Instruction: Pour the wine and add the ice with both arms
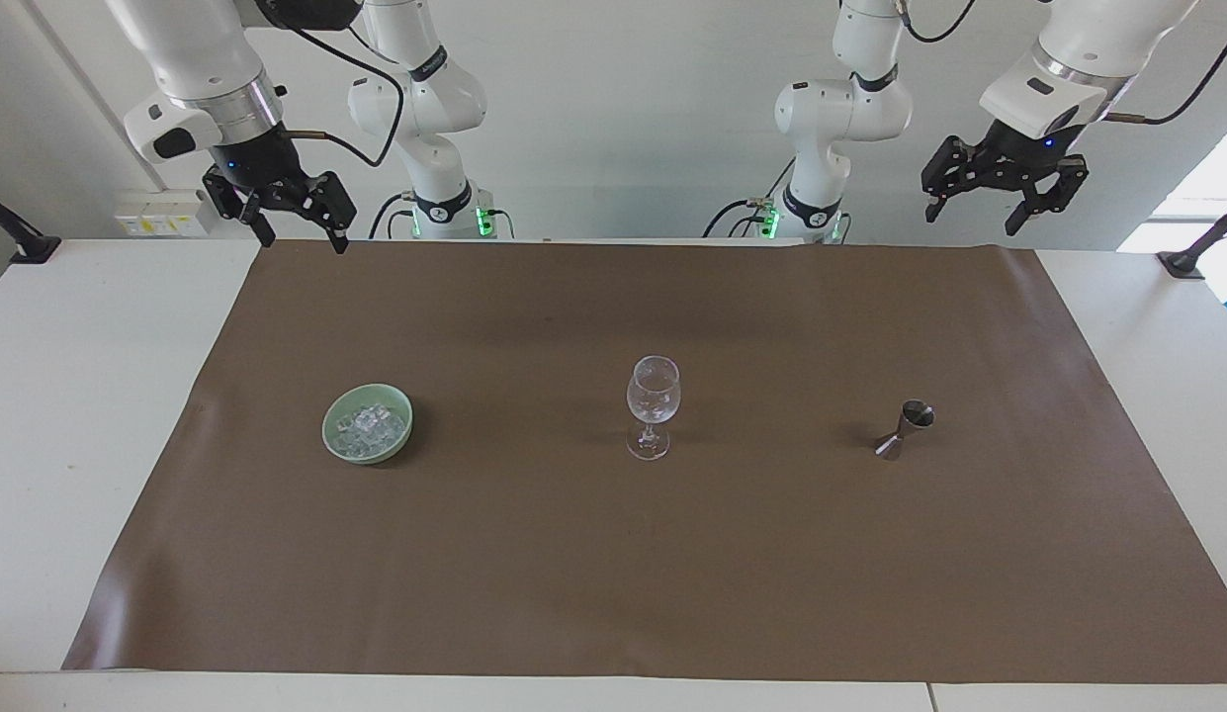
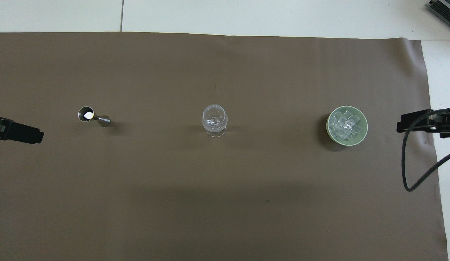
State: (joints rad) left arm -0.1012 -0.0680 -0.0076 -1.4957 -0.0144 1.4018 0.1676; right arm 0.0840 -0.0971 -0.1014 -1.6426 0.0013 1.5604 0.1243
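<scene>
- Ice (image 1: 370,425): a heap of small clear cubes in a pale green bowl (image 1: 335,442), resting on the brown mat (image 1: 613,574) toward the right arm's end of the surface.
- Wine glass (image 1: 653,396): clear, stemmed, upright at mid-mat, level with the bowl and well apart from it; it looks empty.
- Jigger (image 1: 905,431): small metal double-cone measure, upright, toward the left arm's end of the surface and well apart from the glass. What it contains cannot be told.
- Step in hand, as judged: nothing is started; the first reach is still due, the jigger being the likely pouring vessel and the bowl the ice source.
- Handling advice: grip the jigger at its narrow waist, lift it level, and tip only once its lip is over the glass bowl. Take few cubes at a time and release them low into the glass, which would tip easily on its slim stem.
- Left end effector (image 1: 974,211): raised over the mat's robot-side edge at the left arm's end, fingers spread wide, holding nothing, touching nothing.
- Right end effector (image 1: 305,235): raised over the mat's robot-side corner at the right arm's end, fingers spread wide, likewise empty.
</scene>
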